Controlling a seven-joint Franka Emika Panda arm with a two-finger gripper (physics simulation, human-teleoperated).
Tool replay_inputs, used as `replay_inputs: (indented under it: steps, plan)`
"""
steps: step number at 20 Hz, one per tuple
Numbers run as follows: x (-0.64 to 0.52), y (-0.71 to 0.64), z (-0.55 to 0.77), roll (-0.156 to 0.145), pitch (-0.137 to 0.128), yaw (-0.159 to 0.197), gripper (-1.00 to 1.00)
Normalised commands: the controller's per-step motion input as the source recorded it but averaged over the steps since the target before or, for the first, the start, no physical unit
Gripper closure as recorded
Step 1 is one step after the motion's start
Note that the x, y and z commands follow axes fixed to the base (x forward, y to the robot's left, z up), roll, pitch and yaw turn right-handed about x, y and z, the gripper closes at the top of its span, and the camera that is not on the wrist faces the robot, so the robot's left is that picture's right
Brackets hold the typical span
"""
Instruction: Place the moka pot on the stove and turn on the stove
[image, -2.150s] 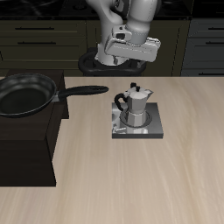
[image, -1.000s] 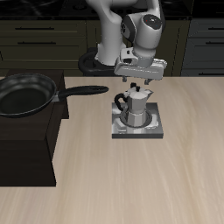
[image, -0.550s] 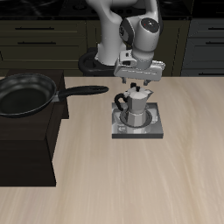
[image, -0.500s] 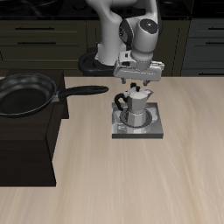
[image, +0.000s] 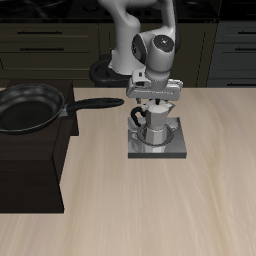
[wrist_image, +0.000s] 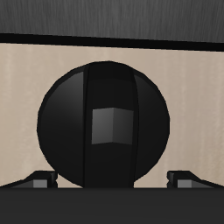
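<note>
The silver moka pot (image: 153, 127) stands upright on the stove (image: 176, 147), a small grey plate in the middle of the table. My gripper (image: 152, 106) hangs behind the pot, low over the stove's knob, with its fingers pointing down on either side of it. In the wrist view the stove's dark round knob (wrist_image: 103, 125) fills the middle of the picture. The two fingertips (wrist_image: 37, 179) stand wide apart at its edges and show no contact with it. The gripper is open and holds nothing. The pot's lid knob still shows in the exterior view.
A black frying pan (image: 28, 108) rests on the large black cabinet (image: 30, 175) beside the stove, its handle reaching toward the pot. Dark drawers (image: 50, 45) line the back behind the table.
The gripper has come down behind the pot, close over the stove's knob, fingers still apart. The pot and stove have not moved.
</note>
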Motion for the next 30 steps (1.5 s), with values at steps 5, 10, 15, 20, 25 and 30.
replay_inputs:
  steps: [5,10,15,20,25,30]
  plan:
    - [0.17,-0.17,-0.3,0.007,0.046,-0.011,1.0]
    - [0.01,-0.08,-0.02,0.022,0.001,-0.047,1.0]
    - [0.0,-0.09,0.23,0.021,-0.045,-0.029,1.0]
    - [0.08,-0.14,0.24,-0.009,-0.054,0.015,1.0]
    - [0.12,-0.19,0.2,-0.021,-0.03,-0.006,1.0]
    - [0.09,-0.08,0.15,0.005,-0.004,0.0,1.0]
